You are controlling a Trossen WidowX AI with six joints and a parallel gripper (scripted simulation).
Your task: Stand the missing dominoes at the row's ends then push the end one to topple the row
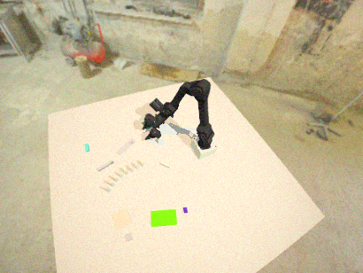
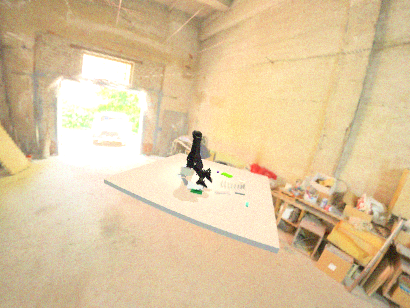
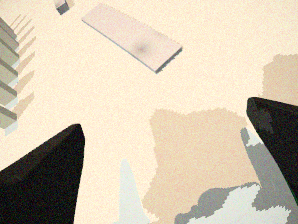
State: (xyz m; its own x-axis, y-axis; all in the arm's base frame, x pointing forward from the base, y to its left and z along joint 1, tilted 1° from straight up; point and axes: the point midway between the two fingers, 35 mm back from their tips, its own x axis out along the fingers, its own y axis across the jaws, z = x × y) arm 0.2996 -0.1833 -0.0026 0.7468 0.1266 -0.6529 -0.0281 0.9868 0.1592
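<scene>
A curved row of several pale dominoes [image 1: 121, 173] [image 2: 233, 185] [image 3: 7, 90] stands on the table; its near end shows at the left edge of the wrist view. A loose pale domino [image 1: 164, 165] lies flat between the row and the arm base. My gripper [image 1: 145, 134] [image 2: 207, 185] [image 3: 169, 117] is wide open and empty, above the table on the arm-base side of the row and clear of the standing dominoes. Pale and grey patches show low between the fingers in the wrist view; whether a domino is among them I cannot tell.
A pinkish flat plate [image 1: 126, 146] [image 3: 132, 37] and a grey bar [image 1: 105, 166] [image 2: 240, 193] lie beside the row. A teal block [image 1: 87, 147] [image 2: 247, 204], a bright green rectangle [image 1: 164, 218], a purple cube [image 1: 185, 210], a tan square [image 1: 121, 218] and a dark green piece [image 2: 196, 191] lie farther off.
</scene>
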